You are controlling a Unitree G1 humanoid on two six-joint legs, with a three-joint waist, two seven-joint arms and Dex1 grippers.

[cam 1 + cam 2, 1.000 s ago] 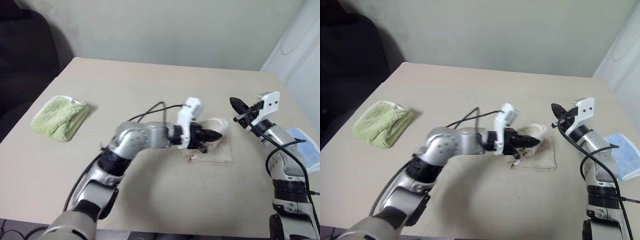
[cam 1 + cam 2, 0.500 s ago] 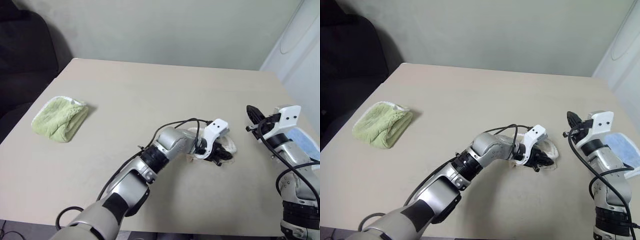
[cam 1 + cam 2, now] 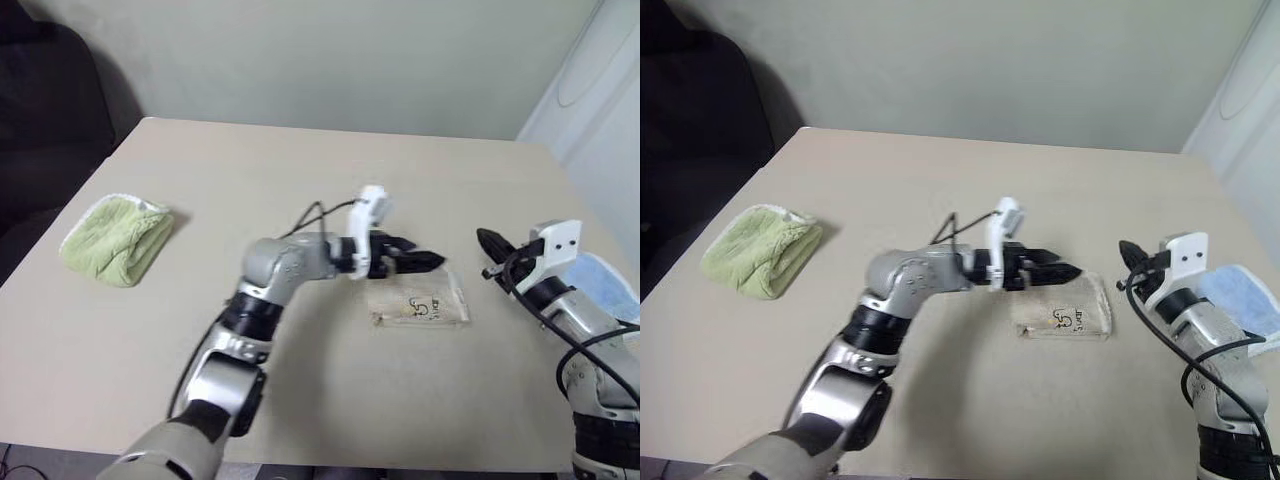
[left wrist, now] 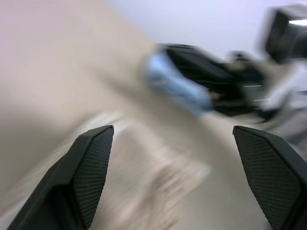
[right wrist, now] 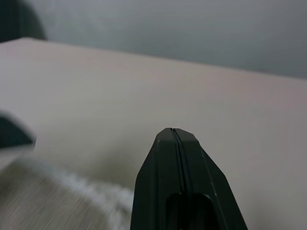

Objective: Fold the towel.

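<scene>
Left eye view: beige table (image 3: 300, 180), with the towel (image 3: 420, 302) folded into a small rectangle right of centre, dark embroidery on top too small to read. Far-left, a light green cloth (image 3: 112, 236); at the right edge, a light blue cloth (image 3: 606, 283), half hidden behind the arm. Just beyond the towel's far edge, left gripper (image 3: 432, 260) with fingers spread and empty; right of the towel, right gripper (image 3: 488, 240) pressed closed on nothing.
</scene>
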